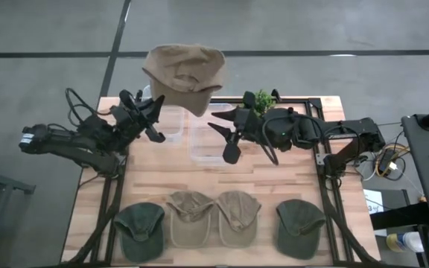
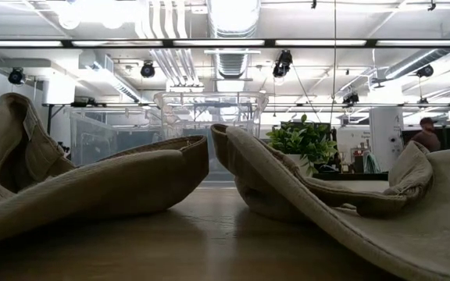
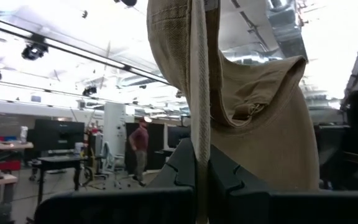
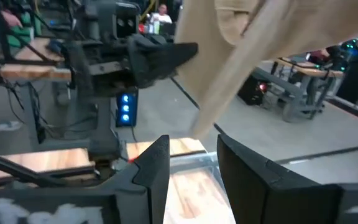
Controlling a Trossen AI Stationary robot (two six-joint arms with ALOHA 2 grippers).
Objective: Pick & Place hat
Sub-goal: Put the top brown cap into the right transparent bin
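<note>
While I watch from the overhead camera, the left gripper sits raised over the far left part of the table, its fingers pressed together on the fabric of a tan hat. That hat hangs in the air above the far edge of the table, spread wide, its crown toward the floor beyond. From the left wrist camera I see the cloth pinched edge-on between the two dark fingers and draping upward across the view.

The right gripper hovers just beside it, near the middle of the far half, fingers apart with a plain gap between them and nothing in it. Its wrist camera shows the hat's cloth hanging close ahead and the left arm beyond.

Under both grippers stand clear plastic bins on the wood. A small green plant stands at the far edge behind the right arm.

Along the near edge four more hats lie in a row: a dark green hat, two tan hats, and another green hat

A person stands in the room beyond
</note>
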